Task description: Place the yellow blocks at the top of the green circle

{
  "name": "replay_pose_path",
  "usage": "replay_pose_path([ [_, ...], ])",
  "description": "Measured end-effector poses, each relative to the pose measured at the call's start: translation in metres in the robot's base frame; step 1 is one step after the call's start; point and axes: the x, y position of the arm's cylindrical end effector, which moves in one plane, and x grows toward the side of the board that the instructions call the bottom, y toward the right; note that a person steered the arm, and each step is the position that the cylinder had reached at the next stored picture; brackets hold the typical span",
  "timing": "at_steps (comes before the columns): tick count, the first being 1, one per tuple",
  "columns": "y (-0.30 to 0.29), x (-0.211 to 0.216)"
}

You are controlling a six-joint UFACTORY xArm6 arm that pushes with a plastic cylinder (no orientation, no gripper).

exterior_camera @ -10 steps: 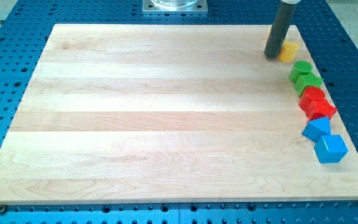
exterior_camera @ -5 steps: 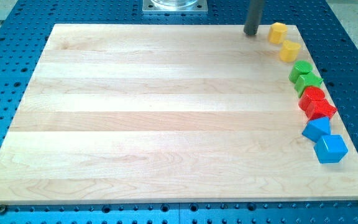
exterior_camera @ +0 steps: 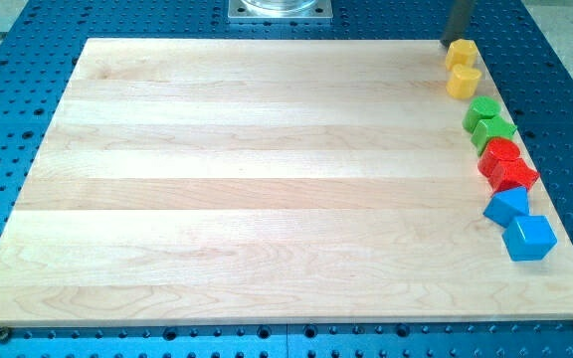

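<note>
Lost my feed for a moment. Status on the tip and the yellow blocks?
My tip at the view's top, touching the upper yellow block. Lower yellow block directly beneath, just above the green circle. Nothing in the way.

Bright, even light; sharp focus.

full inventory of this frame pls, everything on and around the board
yellow blocks: 2, yellow, view's top right, one just above the other
green blocks: 2, green, right edge below the yellows, a round one and one touching it
red blocks: 2, red, right edge below the greens, and
blue blocks: 2, blue, lower right edge, and a cube
wooden board: 1, pale wood, centre
perforated table: 1, blue, around the board
metal base plate: 1, grey, view's top
my tip: 1, dark rod end, right above the upper yellow block
</note>
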Motion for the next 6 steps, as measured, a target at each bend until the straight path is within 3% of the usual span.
replay_pose_path([
  [4, 0.0, 0.057],
  [6, -0.029, 0.048],
])
